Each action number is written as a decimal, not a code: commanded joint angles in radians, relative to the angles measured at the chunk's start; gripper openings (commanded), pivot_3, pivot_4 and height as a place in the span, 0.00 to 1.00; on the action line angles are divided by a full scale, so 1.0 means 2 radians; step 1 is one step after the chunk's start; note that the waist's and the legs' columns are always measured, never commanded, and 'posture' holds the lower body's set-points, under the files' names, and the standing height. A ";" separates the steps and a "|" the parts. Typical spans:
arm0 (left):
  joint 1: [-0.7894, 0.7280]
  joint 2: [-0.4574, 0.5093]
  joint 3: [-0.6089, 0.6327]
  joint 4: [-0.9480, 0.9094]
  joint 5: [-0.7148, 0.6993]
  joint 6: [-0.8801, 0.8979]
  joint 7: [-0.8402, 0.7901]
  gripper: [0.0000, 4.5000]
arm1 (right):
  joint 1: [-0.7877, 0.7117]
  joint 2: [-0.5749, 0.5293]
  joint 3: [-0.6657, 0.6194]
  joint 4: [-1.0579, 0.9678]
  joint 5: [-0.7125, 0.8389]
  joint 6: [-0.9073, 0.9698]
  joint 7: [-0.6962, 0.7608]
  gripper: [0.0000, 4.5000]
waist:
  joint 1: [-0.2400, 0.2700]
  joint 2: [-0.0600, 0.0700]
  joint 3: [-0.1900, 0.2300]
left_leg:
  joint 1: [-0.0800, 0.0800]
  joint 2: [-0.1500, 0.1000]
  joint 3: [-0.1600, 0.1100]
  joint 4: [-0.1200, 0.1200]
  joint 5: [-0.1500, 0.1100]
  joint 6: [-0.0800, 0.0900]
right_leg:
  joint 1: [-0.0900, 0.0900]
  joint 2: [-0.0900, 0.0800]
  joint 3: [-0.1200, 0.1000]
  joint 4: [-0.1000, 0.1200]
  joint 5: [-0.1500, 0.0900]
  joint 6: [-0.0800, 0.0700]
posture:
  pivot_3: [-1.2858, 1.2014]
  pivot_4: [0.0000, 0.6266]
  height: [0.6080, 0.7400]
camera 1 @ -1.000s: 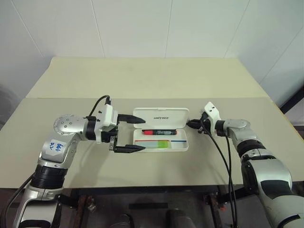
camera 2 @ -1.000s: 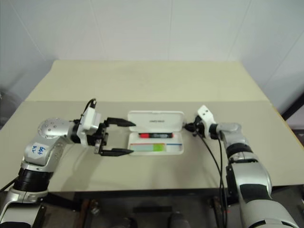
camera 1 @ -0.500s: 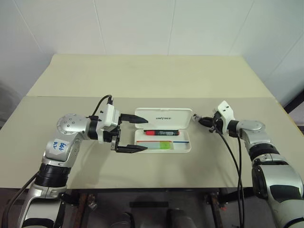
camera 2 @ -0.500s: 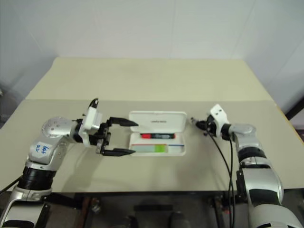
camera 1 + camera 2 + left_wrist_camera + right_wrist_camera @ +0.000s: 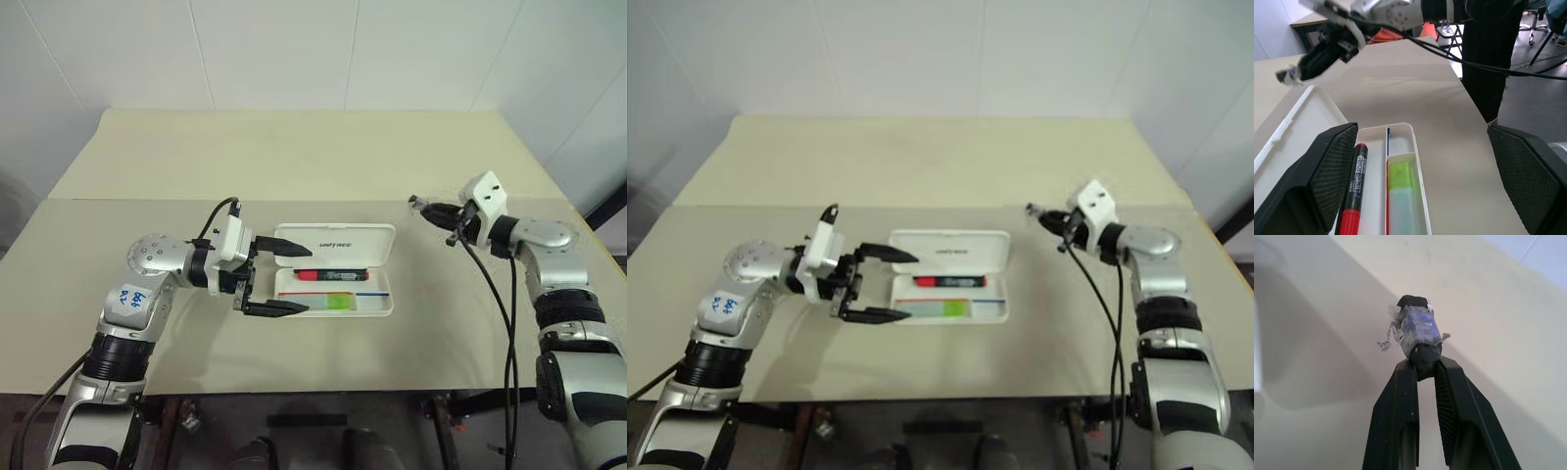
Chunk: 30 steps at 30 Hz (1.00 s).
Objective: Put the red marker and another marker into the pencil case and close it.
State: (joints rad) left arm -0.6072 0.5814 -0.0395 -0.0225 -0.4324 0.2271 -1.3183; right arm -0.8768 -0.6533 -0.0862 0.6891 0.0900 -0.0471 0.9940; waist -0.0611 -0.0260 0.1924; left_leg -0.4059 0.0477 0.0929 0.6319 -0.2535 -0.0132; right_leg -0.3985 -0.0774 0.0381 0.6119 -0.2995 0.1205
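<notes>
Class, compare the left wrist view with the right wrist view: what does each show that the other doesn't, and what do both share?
Left wrist only: the red marker and green highlighter lying in the open pencil case, between the left gripper's wide-apart fingers. Right wrist only: a close look at the right gripper shut on a small dark taped piece. Both: the beige table and that gripper.

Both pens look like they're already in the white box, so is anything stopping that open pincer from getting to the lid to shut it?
Nothing visible does. The left pincer hangs open at the pencil case's left end, one finger by the raised lid, the other by the tray. The red marker and green highlighter lie flat inside, below the rim.
</notes>
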 commanded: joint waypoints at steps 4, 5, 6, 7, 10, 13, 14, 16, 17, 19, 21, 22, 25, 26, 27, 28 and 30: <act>0.003 -0.003 0.004 -0.008 -0.011 -0.007 0.001 1.00 | 0.024 -0.031 -0.013 -0.200 0.050 0.098 0.005 0.05 | 0.004 0.000 0.000 | 0.000 0.000 0.000 0.000 -0.001 0.001 | 0.000 0.000 0.000 0.000 0.000 0.000 | 0.52 0.24 1.00; 0.002 -0.003 0.004 -0.008 -0.011 -0.007 0.001 1.00 | 0.028 -0.033 -0.013 -0.218 0.055 0.112 0.005 0.05 | 0.005 0.000 0.000 | 0.000 0.000 0.000 0.000 -0.001 0.001 | 0.000 0.000 0.000 0.000 0.000 0.000 | 0.52 0.24 1.00; 0.003 -0.004 0.004 -0.008 -0.011 -0.007 0.002 1.00 | 0.036 -0.038 -0.013 -0.250 0.066 0.133 0.008 0.05 | 0.005 0.000 0.000 | 0.000 0.000 0.000 0.000 -0.001 0.001 | 0.000 0.000 0.000 0.000 0.000 0.000 | 0.52 0.24 1.00; 0.003 -0.005 0.004 -0.008 -0.011 -0.007 0.002 1.00 | 0.044 -0.042 -0.013 -0.280 0.076 0.153 0.011 0.05 | 0.006 0.000 0.000 | 0.000 0.000 0.000 0.000 -0.001 0.002 | 0.000 0.000 0.000 0.000 0.000 0.000 | 0.52 0.24 1.00; 0.006 -0.005 0.006 -0.005 -0.012 -0.011 -0.002 1.00 | 0.082 -0.064 -0.009 -0.388 0.118 0.227 0.031 0.05 | 0.011 0.000 0.000 | 0.000 0.000 0.000 0.000 -0.001 0.002 | 0.000 0.000 0.000 0.000 0.000 0.000 | 0.52 0.24 1.00; 0.007 -0.007 0.008 -0.003 -0.015 -0.011 -0.004 1.00 | 0.110 -0.078 0.000 -0.447 0.141 0.282 0.035 0.05 | 0.015 0.000 0.000 | 0.000 0.000 0.000 0.000 -0.001 0.002 | 0.000 0.000 0.000 0.000 0.000 0.000 | 0.52 0.24 1.00; 0.008 -0.006 0.009 -0.001 -0.016 -0.012 -0.007 1.00 | 0.123 -0.080 0.002 -0.469 0.151 0.297 0.036 0.05 | 0.016 0.000 0.000 | 0.000 0.000 0.000 0.000 -0.001 0.002 | 0.000 0.000 0.000 -0.001 0.000 0.000 | 0.52 0.24 1.00; 0.008 -0.001 0.005 0.001 -0.009 -0.013 -0.008 1.00 | 0.133 -0.093 0.007 -0.483 0.167 0.322 0.051 0.05 | 0.016 0.000 0.000 | 0.000 0.000 0.000 0.000 -0.001 0.002 | 0.000 0.000 0.000 -0.001 0.000 -0.001 | 0.52 0.24 1.00; 0.010 0.003 0.004 0.005 -0.004 -0.019 -0.011 1.00 | 0.150 -0.099 0.002 -0.503 0.177 0.338 0.050 0.05 | 0.017 0.000 0.000 | 0.000 0.000 0.000 0.001 -0.001 0.002 | 0.000 0.000 0.000 -0.001 0.000 -0.001 | 0.52 0.24 1.00; 0.017 0.007 0.002 0.009 0.001 -0.025 -0.014 1.00 | 0.191 -0.099 0.001 -0.548 0.193 0.359 0.039 0.05 | 0.017 0.000 0.000 | 0.000 0.000 -0.001 0.000 -0.001 0.002 | 0.000 0.000 0.000 0.000 0.000 -0.001 | 0.52 0.24 1.00; 0.017 0.007 -0.002 0.003 0.000 -0.023 -0.011 1.00 | 0.218 -0.092 0.012 -0.570 0.194 0.367 0.023 0.05 | 0.017 0.000 0.000 | 0.000 0.000 -0.001 0.000 -0.001 0.002 | 0.000 0.000 0.000 -0.001 -0.001 -0.001 | 0.52 0.24 1.00; 0.018 0.006 -0.002 0.001 -0.003 -0.021 -0.009 1.00 | 0.228 -0.088 0.019 -0.573 0.191 0.364 0.019 0.05 | 0.017 0.000 0.000 | 0.000 0.000 -0.001 0.000 -0.001 0.002 | -0.001 0.000 0.000 -0.001 -0.001 -0.001 | 0.52 0.24 1.00; 0.020 0.002 -0.001 -0.004 -0.009 -0.018 -0.006 1.00 | 0.254 -0.081 0.041 -0.564 0.175 0.346 0.016 0.05 | 0.016 0.000 0.000 | 0.000 0.000 -0.001 0.001 -0.001 0.003 | 0.000 -0.001 0.000 0.000 -0.001 -0.001 | 0.52 0.24 1.00; 0.022 0.003 0.000 -0.005 -0.011 -0.017 -0.006 1.00 | 0.260 -0.079 0.050 -0.554 0.169 0.334 0.018 0.05 | 0.016 0.000 0.000 | 0.000 0.000 -0.001 0.001 -0.001 0.003 | 0.000 -0.001 0.000 0.000 0.000 -0.001 | 0.52 0.24 1.00; 0.024 0.004 0.001 -0.006 -0.013 -0.017 -0.007 1.00 | 0.263 -0.077 0.056 -0.543 0.163 0.322 0.020 0.05 | 0.016 0.000 0.000 | 0.000 0.000 -0.001 0.001 -0.001 0.003 | 0.000 -0.001 0.000 0.000 0.000 -0.001 | 0.52 0.24 1.00; 0.026 0.006 0.002 -0.006 -0.014 -0.017 -0.008 1.00 | 0.263 -0.074 0.063 -0.530 0.157 0.312 0.021 0.05 | 0.016 0.000 0.000 | 0.000 0.000 -0.001 0.002 -0.001 0.003 | 0.000 0.000 0.000 0.000 0.000 -0.001 | 0.52 0.24 1.00; 0.029 0.010 0.005 -0.005 -0.016 -0.018 -0.011 1.00 | 0.258 -0.071 0.074 -0.506 0.147 0.297 0.026 0.05 | 0.016 0.000 0.000 | 0.000 0.000 -0.001 0.002 -0.001 0.003 | 0.000 0.000 0.000 0.001 0.000 -0.001 | 0.52 0.24 1.00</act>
State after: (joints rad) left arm -0.5586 0.5901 -0.0489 0.0058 -0.4408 0.1959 -1.3343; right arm -0.3467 -0.7989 0.0612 -0.3418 0.3965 0.5887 1.0353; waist -0.0292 -0.0262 0.1923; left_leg -0.4063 0.0476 0.0918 0.6355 -0.2562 -0.0077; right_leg -0.3995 -0.0778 0.0377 0.6133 -0.3005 0.1185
